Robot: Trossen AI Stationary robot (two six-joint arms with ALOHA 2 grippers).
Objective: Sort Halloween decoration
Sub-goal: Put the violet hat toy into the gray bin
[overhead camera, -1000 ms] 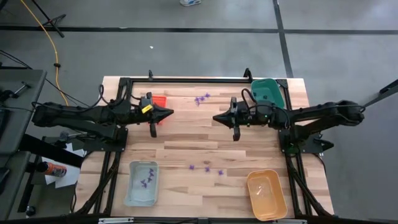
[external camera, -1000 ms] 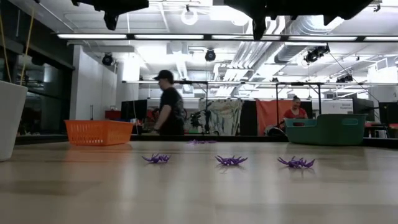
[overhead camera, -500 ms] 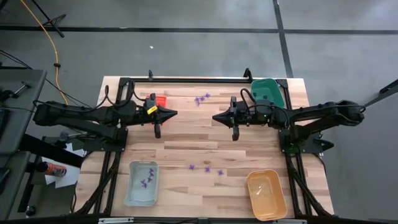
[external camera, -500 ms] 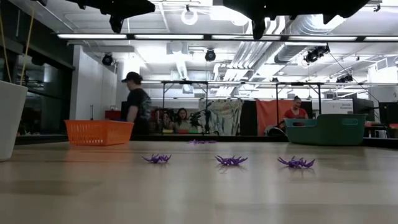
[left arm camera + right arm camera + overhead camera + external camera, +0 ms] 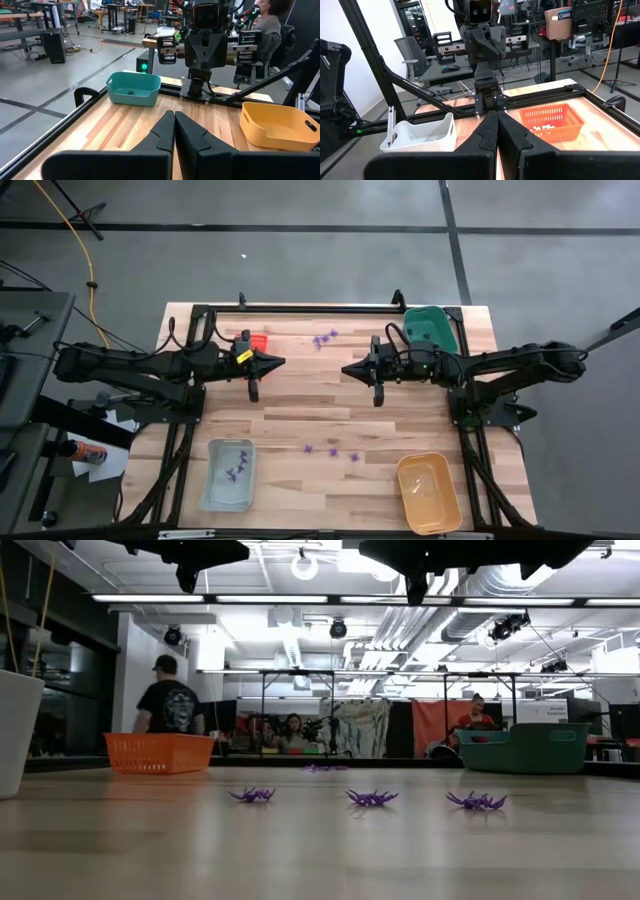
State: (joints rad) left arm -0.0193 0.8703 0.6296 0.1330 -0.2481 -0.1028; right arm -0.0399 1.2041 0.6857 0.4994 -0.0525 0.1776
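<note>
The Halloween decoration is tiny purple pieces lying on the wooden table. Three lie toward the near side [image 5: 333, 450], seen in the low view as a row [image 5: 371, 798]. A few more lie near the far edge [image 5: 324, 337], and some are in the pale blue tray [image 5: 228, 474]. My left gripper [image 5: 283, 362] and my right gripper [image 5: 343, 368] hover high over the table's middle. They point level at each other, both are shut, and both hold nothing. Each wrist view shows its own shut fingers, left [image 5: 174, 115] and right [image 5: 496, 115], with the other arm opposite.
A green tray [image 5: 432, 327] stands at the far right. A red tray [image 5: 257, 340] stands at the far left, partly under my left arm. An orange tray [image 5: 428, 492] sits at the near right. A black frame [image 5: 320, 309] edges the table. People are in the room behind [image 5: 172, 705].
In the low view a person behind the table has walked across the room toward the picture's left. Both grippers stay shut, and the purple pieces lie where they were.
</note>
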